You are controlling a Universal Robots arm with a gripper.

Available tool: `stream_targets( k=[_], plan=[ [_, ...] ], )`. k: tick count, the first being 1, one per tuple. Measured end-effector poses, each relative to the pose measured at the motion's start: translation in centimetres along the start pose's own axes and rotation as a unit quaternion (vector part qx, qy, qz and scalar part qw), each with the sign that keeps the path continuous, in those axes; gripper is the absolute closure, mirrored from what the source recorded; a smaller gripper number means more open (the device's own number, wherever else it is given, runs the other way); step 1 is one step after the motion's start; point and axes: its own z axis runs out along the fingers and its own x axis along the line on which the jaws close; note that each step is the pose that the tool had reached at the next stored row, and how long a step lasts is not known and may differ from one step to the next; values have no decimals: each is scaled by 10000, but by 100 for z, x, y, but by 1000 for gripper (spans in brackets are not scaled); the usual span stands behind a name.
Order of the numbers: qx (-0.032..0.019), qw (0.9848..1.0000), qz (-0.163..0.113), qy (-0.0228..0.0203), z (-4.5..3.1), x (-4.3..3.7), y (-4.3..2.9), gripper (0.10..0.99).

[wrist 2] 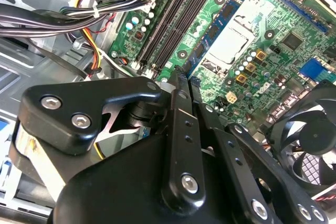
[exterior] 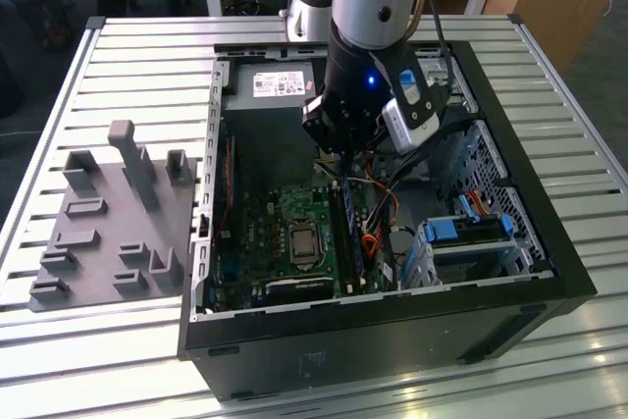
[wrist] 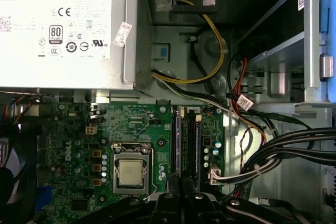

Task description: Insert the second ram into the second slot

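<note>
Grey moulded fixture point(exterior: 108, 213) lies at the exterior view's left on the slatted metal bench point(exterior: 88, 350). Beside it stands an open black computer case point(exterior: 392, 340), with the green motherboard point(exterior: 260, 242) facing up and the CPU socket point(exterior: 302, 242) near its middle. Above the board hangs the arm's pincer point(wrist 2: 185, 81). In the second wrist view its fingers are drawn close together, with the second ram held between them. Just right of the socket in the exterior view, the second ram point(exterior: 355, 242) appears as a thin blue stick held on edge above the memory slots. It is not seated yet. The stick is probably light and stiff yet fragile. It is best held by its bare top edge or short ends, never by the chips or contacts, and pressed evenly along its length. Chunky blue drive-bay clips point(exterior: 461, 228) sit furthest right.
</note>
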Motion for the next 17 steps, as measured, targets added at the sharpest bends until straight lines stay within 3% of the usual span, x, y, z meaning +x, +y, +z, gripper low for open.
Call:
stream_targets(
  k=[17],
  plan=[
    [0,10000,0,5,46,0,-2,949]
  ],
)
